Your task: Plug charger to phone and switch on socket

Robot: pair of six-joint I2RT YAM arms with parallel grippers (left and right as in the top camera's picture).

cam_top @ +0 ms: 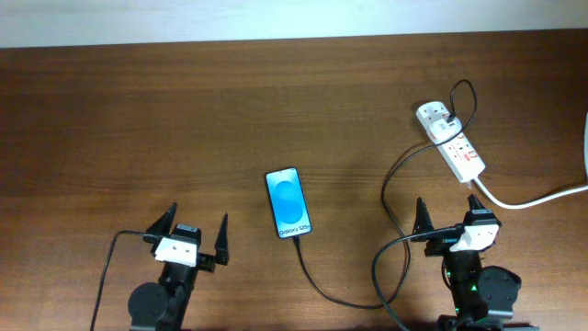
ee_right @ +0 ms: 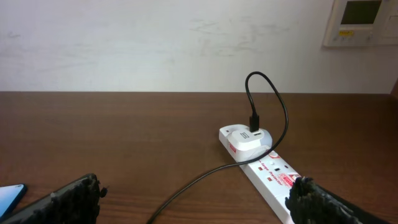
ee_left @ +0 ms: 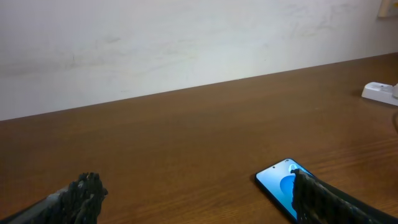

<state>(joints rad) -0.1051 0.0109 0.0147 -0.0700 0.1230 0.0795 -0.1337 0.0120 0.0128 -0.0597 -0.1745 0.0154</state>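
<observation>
The phone [cam_top: 288,202] lies flat mid-table, blue screen lit, text end toward me. It also shows in the left wrist view [ee_left: 278,181]. The black charger cable [cam_top: 390,188] runs from the phone's near end, loops along the table front, and rises to an adapter in the white socket strip [cam_top: 450,141] at the far right. In the right wrist view the strip [ee_right: 264,169] and cable [ee_right: 205,179] lie straight ahead. My left gripper [cam_top: 195,236] is open and empty, left of the phone. My right gripper [cam_top: 452,221] is open and empty, just short of the strip.
The strip's thick white cord [cam_top: 537,198] trails off to the right edge. A white wall stands behind the table [ee_left: 186,118], with a wall panel [ee_right: 362,22] at upper right. The brown wooden table spans all views.
</observation>
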